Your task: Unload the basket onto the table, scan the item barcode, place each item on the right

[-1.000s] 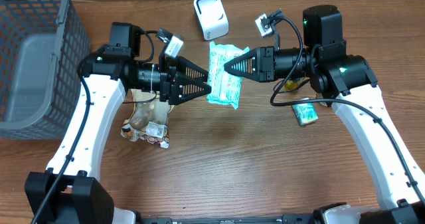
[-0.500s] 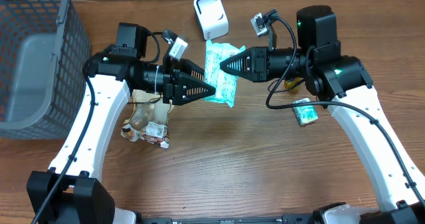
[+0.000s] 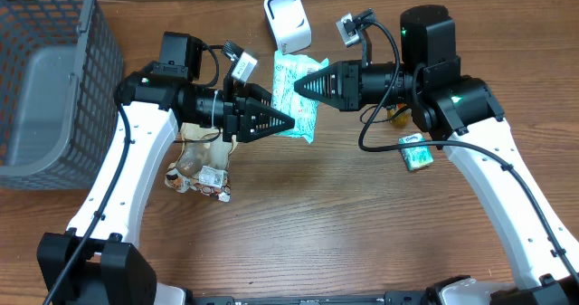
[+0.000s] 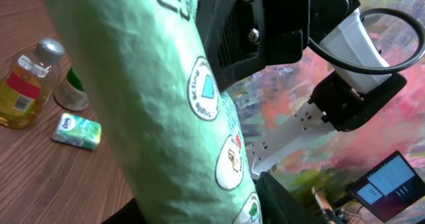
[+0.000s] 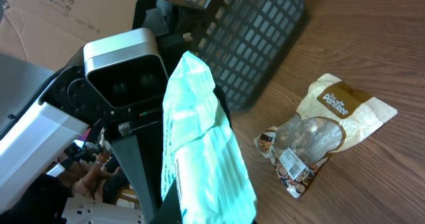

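A green plastic packet hangs above the table centre, with my right gripper shut on its upper part from the right. My left gripper reaches in from the left at the packet's lower edge. In the left wrist view the packet fills the frame between the left gripper's dark fingers, which sit close on both sides; a firm grip cannot be made out. The right wrist view shows the packet held in the right gripper. No barcode shows. A white scanner stands behind.
A grey mesh basket occupies the far left. A clear snack bag lies under the left arm. A small green box and a yellow bottle sit under the right arm.
The right gripper and the packet have shifted slightly back and left, toward the scanner. The left gripper's jaws have narrowed around the packet's lower edge.
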You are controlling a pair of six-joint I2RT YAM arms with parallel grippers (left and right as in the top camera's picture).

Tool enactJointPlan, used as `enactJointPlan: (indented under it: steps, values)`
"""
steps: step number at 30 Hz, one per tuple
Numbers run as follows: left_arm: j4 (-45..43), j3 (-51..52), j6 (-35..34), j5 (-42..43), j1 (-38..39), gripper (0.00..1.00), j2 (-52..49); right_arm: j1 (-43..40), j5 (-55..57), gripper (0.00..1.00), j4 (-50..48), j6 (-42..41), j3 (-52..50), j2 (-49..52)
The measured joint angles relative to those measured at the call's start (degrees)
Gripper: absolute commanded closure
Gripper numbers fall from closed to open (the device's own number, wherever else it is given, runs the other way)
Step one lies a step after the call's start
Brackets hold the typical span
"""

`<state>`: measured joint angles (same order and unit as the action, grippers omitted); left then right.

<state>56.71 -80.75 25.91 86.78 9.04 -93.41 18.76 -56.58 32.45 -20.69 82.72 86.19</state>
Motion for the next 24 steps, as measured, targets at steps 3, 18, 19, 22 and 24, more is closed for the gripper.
enactJointPlan:
  steps: [3,18,19,22,24]
  values:
    - [-0.1,0.0,0.0,0.0,0.0,0.6,0.0,0.6,0.0,0.96,0.4,1.7,0.0,0.0]
    - [-0.6,0.0,0.0,-0.2,0.0,0.69,0.0,1.2,-0.5,0.96,-1.3,6.4,0.0,0.0]
    - [-0.6,0.0,0.0,-0.2,0.0,0.72,0.0,1.2,-0.3,0.96,-1.4,6.6,0.0,0.0]
    - [-0.6,0.0,0.0,-0.4,0.0,0.82,0.0,1.2,-0.2,0.96,-1.5,6.6,0.0,0.0]
    - [-0.6,0.0,-0.2,-0.4,-0.1,0.85,0.0,1.2,-0.2,0.95,-1.4,6.7,0.0,0.0]
